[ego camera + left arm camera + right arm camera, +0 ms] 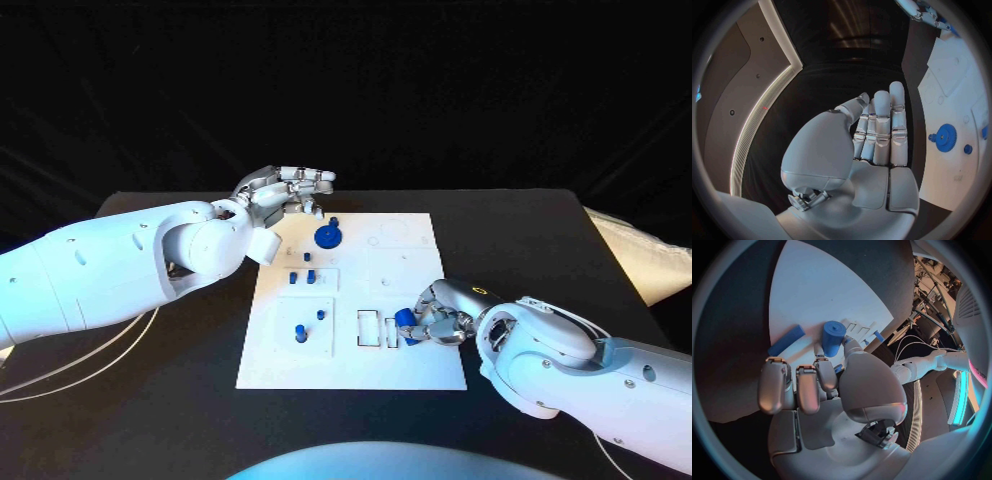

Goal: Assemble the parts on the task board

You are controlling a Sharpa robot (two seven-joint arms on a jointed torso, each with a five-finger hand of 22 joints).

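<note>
While unlettered, task board (411,365), right hand (437,318) gripping cylinder (833,337)

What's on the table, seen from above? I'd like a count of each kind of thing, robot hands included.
Left robot hand and right robot hand: 2
White board: 1
Blue gear wheel: 1
Small blue pegs standing on the board: 5
Blue cylinder held by the right robot hand: 1
Blue bar by the right robot hand: 1
Total: 11

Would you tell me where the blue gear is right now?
In the head view the blue gear lies on the task board near its far edge, just beside the left hand.
</note>
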